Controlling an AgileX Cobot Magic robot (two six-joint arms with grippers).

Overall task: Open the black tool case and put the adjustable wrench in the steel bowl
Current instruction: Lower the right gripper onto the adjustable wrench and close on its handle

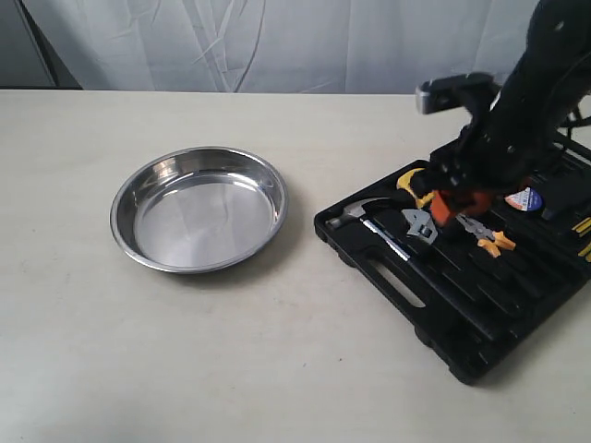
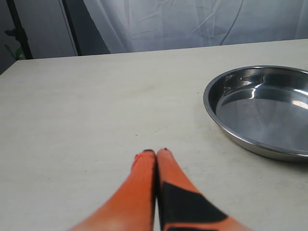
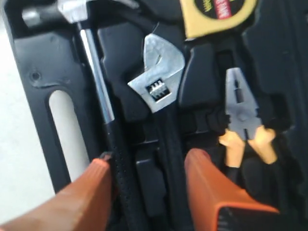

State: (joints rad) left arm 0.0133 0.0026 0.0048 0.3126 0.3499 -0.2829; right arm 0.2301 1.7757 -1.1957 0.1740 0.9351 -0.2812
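The black tool case [image 1: 462,314] lies open on the right of the table, tools in its moulded slots. The adjustable wrench [image 1: 420,224] rests in its slot, silver head [image 3: 156,79] toward the bowl and slim black handle running back between my right fingers. My right gripper [image 3: 149,161] is open low over the case, its orange fingers [image 3: 207,178] straddling the wrench handle and the hammer handle, gripping nothing. The steel bowl [image 1: 199,209] sits empty on the left. My left gripper [image 2: 156,152] is shut and empty above bare table, with the bowl [image 2: 262,108] off to one side.
In the case beside the wrench lie a claw hammer [image 1: 355,210], orange-handled pliers [image 1: 489,235] and a yellow tape measure [image 1: 413,185]. The right arm [image 1: 526,101] hides the back of the case. A white curtain hangs behind the table.
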